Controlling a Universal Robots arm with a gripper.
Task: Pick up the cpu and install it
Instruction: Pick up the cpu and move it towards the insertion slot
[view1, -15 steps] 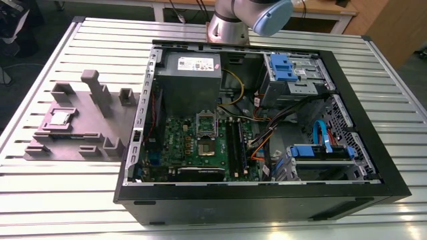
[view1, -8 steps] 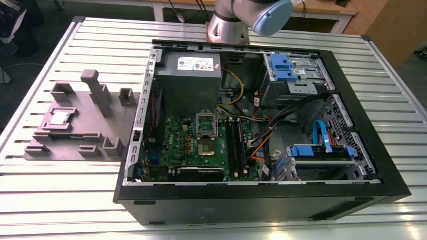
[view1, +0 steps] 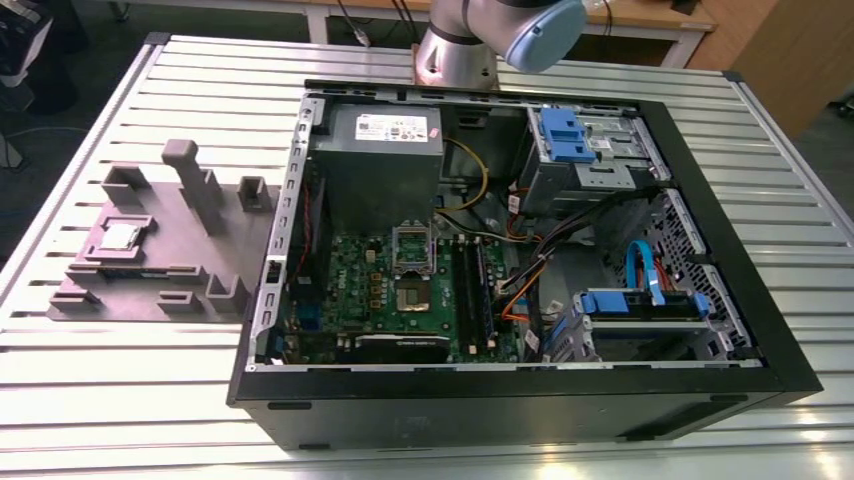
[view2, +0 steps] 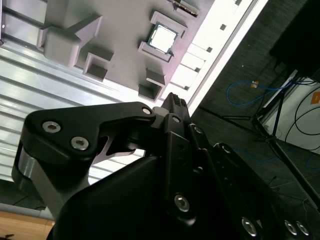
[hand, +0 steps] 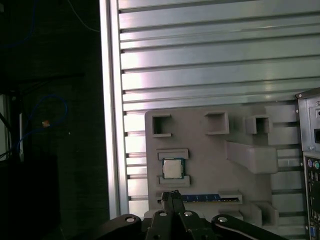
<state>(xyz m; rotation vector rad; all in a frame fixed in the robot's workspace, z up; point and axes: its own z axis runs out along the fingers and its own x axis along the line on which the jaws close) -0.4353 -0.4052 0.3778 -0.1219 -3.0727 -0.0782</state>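
Found flat in a square pocket of the purple-grey tray (view1: 150, 292), silvery top up: the cpu (view1: 123, 236). Just beside it in the first wrist view, a blue-edged memory stick (hand: 206, 198). Well clear of the cpu, the claw (hand: 171, 196) clenched on nothing. To the exterior view's right of the tray, on the ribbed metal surface (view1: 120, 400), the open computer case (view1: 507, 405).
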